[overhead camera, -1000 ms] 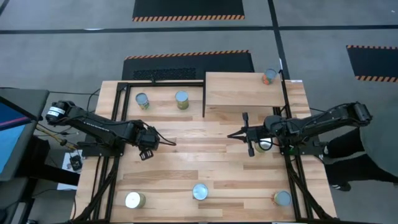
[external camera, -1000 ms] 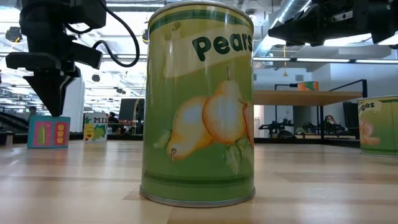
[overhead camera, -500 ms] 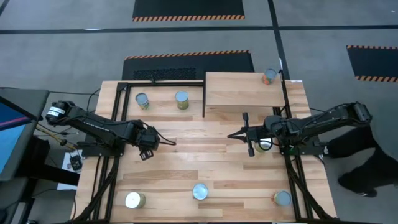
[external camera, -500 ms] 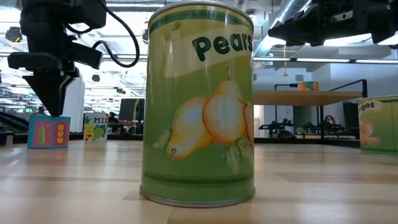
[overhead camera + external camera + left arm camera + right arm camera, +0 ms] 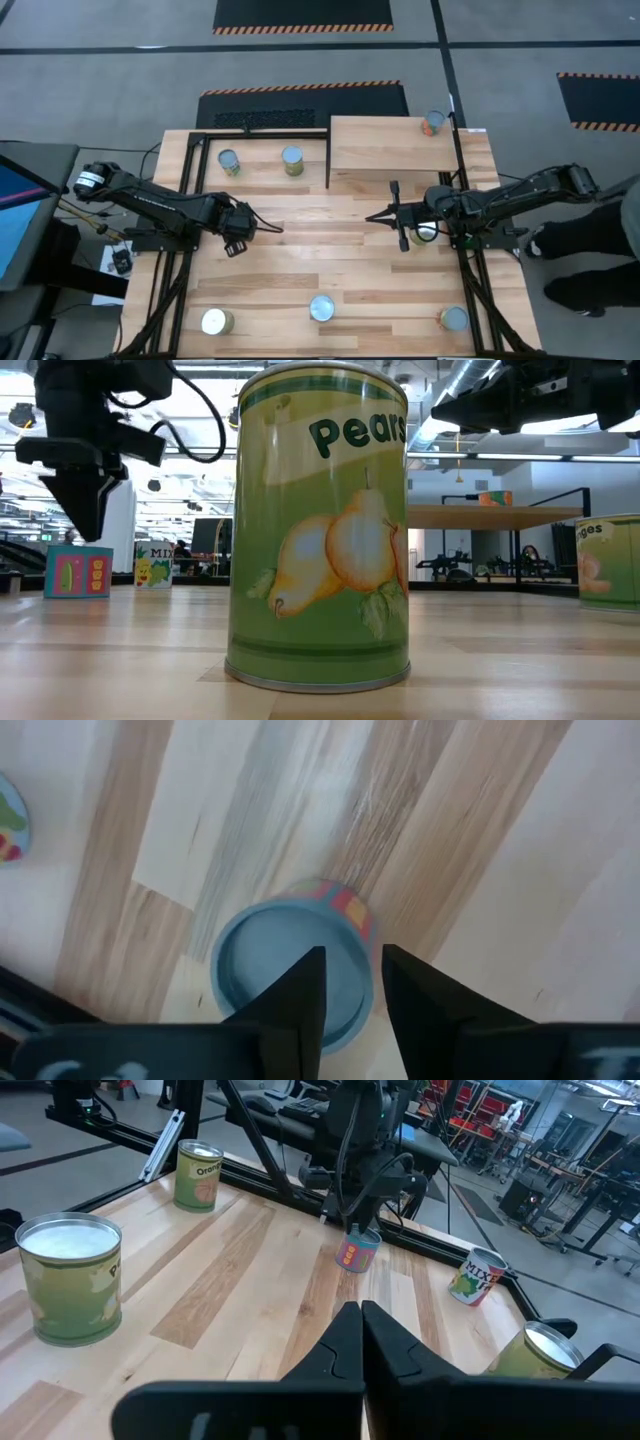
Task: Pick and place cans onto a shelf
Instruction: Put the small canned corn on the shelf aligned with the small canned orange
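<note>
A small can (image 5: pixel 285 965) with a blue lid and a pink-and-yellow label stands upright on the table's left half. My left gripper (image 5: pixel 352 952) points down right over its lid, with its fingers a little apart. The low view shows a thin gap between my left gripper (image 5: pixel 85 535) and the can (image 5: pixel 78 572). My right gripper (image 5: pixel 360 1320) is shut and level over the table's right half (image 5: pixel 395 213), with nothing in it. One can (image 5: pixel 433 122) stands on the shelf (image 5: pixel 390 150) at the far right. Other cans stand at the far left (image 5: pixel 229 161), (image 5: pixel 292 159).
Three cans stand along the near edge (image 5: pixel 215 321), (image 5: pixel 322 308), (image 5: pixel 453 319). Another can (image 5: pixel 425 233) stands under my right arm. A black frame (image 5: pixel 190 160) edges the table. A person's legs (image 5: pixel 600 250) are beside the table's right edge.
A person has shifted a little beside the table's right edge. Neither arm has visibly moved across the table.
</note>
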